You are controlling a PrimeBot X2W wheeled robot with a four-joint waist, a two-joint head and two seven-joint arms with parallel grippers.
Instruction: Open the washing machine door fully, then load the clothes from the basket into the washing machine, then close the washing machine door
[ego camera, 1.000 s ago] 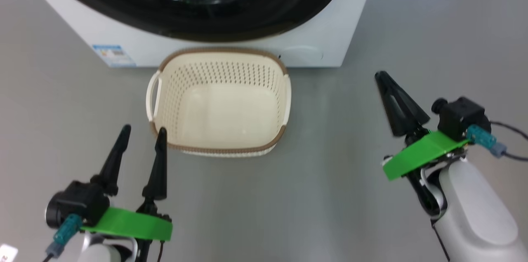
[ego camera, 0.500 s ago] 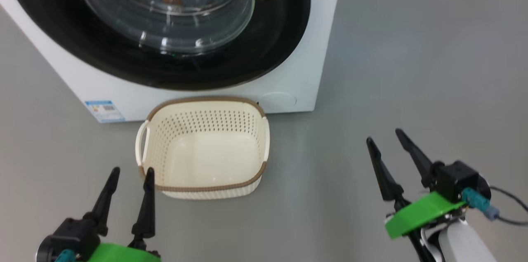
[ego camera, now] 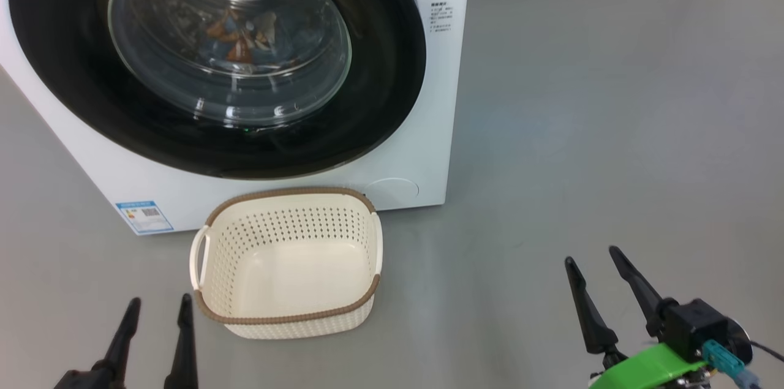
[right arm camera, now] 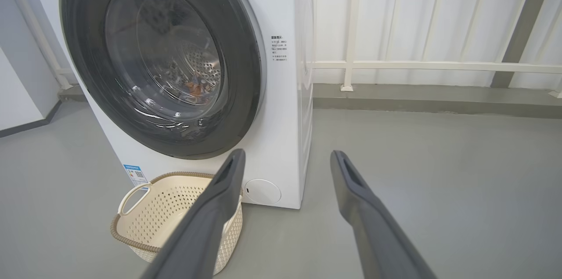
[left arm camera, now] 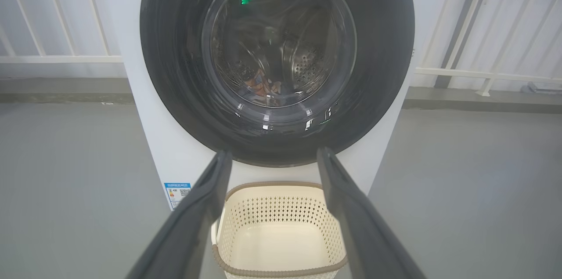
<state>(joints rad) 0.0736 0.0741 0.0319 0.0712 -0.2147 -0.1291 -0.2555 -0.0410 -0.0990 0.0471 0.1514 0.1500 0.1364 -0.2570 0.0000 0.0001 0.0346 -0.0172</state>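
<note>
Illumination is bright, diffuse and even in all views. Shadows on the floor (ego camera: pixel 582 101) are faint and soft-edged. The glass of the washing machine door (ego camera: pixel 214 64) carries small white glare points along its lower curve and, in the left wrist view, a green reflection at upper centre. Wide-angle distortion tilts the railing (left arm camera: pixel 461 19) near the frame edges. The left end effector (left arm camera: pixel 273 152) and right end effector (right arm camera: pixel 287 152) render soft at the lower edge.

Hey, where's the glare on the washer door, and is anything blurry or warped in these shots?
Head view: white glints along the lower glass of the door. Left wrist view: a green reflection high on the glass; the railing bars fan outward, likely lens warp. Right wrist view: the right pincer looks soft near the lens.
</note>
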